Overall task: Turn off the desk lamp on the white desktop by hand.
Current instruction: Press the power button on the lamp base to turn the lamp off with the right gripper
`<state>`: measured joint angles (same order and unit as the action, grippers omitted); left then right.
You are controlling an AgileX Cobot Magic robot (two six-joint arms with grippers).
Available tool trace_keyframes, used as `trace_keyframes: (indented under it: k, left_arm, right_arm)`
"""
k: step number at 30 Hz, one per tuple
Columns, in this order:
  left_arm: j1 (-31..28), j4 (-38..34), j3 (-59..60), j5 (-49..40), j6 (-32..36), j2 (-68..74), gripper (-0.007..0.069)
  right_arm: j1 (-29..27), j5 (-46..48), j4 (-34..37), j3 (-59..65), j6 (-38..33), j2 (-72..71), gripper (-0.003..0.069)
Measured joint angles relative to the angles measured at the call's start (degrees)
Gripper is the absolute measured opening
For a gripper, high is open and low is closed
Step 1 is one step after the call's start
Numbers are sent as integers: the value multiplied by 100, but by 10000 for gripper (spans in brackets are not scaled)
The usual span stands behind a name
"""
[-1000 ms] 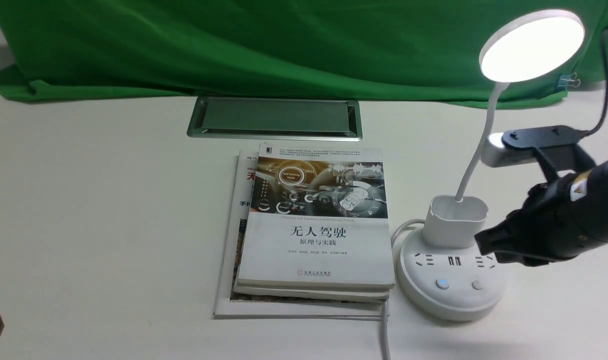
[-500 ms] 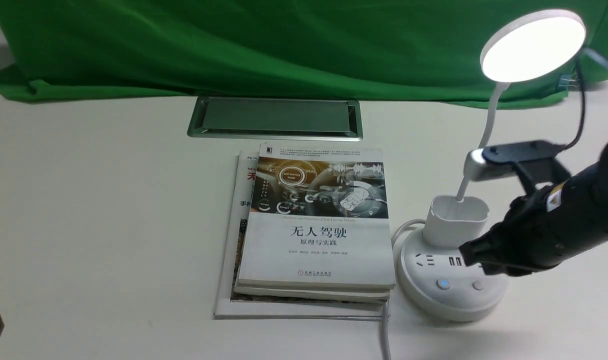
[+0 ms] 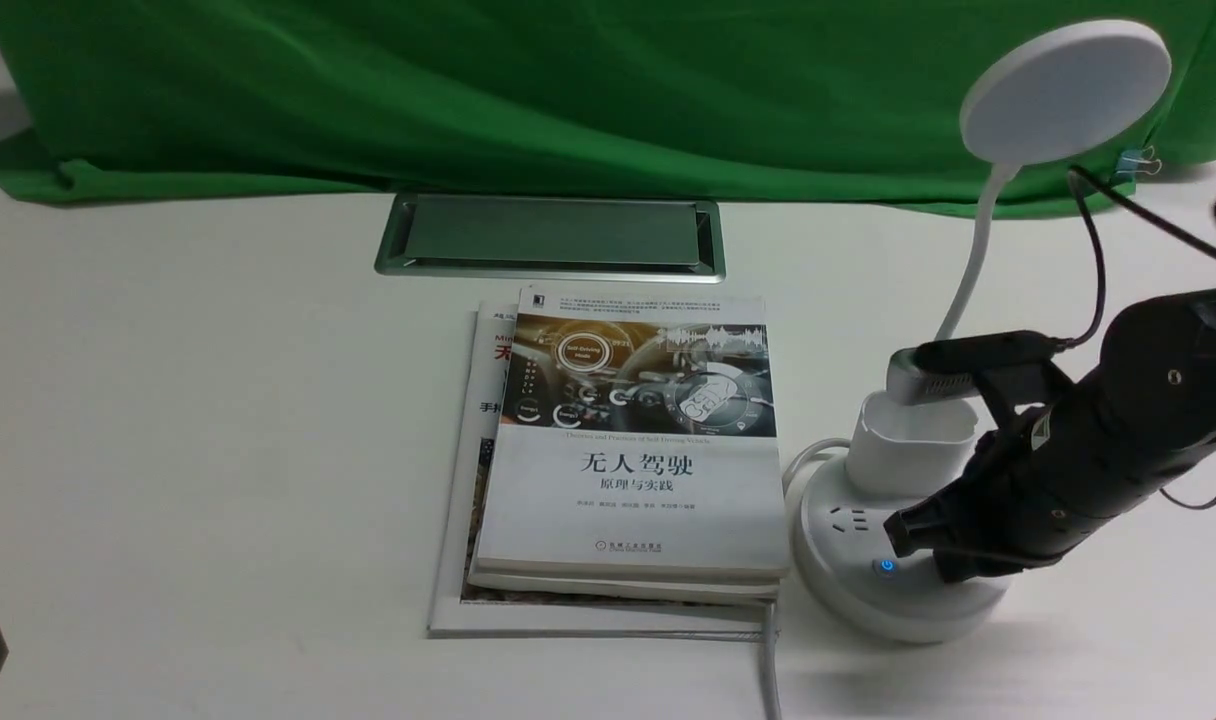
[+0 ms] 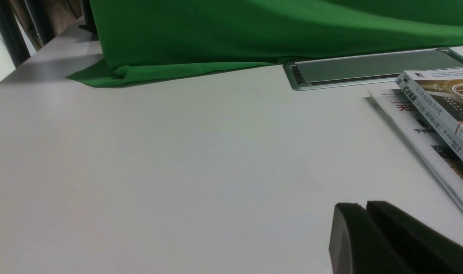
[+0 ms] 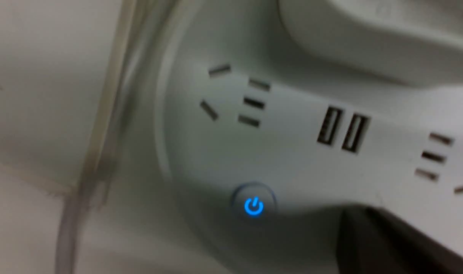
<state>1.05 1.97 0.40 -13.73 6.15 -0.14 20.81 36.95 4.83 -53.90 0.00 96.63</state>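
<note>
The desk lamp (image 3: 908,440) stands near the right front corner of the white desktop (image 3: 218,400), head unlit. The right gripper (image 3: 913,535), fingers pressed together and empty, covers the base beside the blue-lit button (image 5: 253,206). The left gripper (image 4: 368,228) is mostly cut off and looks closed.

The round white base of the desk lamp (image 5: 292,163) fills most of this close, slightly blurred look. A small round power button (image 5: 253,206) on it glows blue. Further in sit a group of socket slots (image 5: 237,99), then two USB ports (image 5: 342,129) side by side, then a second group of slots (image 5: 437,160). Behind these rises the smooth wall of the cup-shaped holder (image 5: 368,34). The right gripper (image 5: 372,239) shows as one dark block, fingers together, over the base just beside the lit button; I cannot tell whether it touches. A pale, blurred cable (image 5: 102,125) curves along the base's rim over the table (image 5: 33,76).
</note>
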Motion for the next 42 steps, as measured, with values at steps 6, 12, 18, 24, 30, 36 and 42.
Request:
trace_keyframes:
  k: [6,12,18,24,30,36,42]
  left_arm:
    - [0,0,0,0,0,0,20]
    - [0,0,0,0,0,0,20]
    - [0,0,0,0,-1,0,20]
    - [0,0,0,0,-1,0,20]
    - [0,0,0,0,-1,0,20]
    - [0,0,0,0,-1,0,20]
    - [0,0,0,0,-1,0,20]
  right_arm:
    - [0,0,0,-5,0,-52,36]
    - [0,-7,2,70,0,-570,36]
    - [0,49,2,70,31,-1190,36]
    - [0,-5,2,70,37,-985,36]
    - [-62,-102,2,70,0,-258,36]
    - [-141,-320,10,1,-68,7,36]
    - [-141,-380,21,53,-80,-148,36]
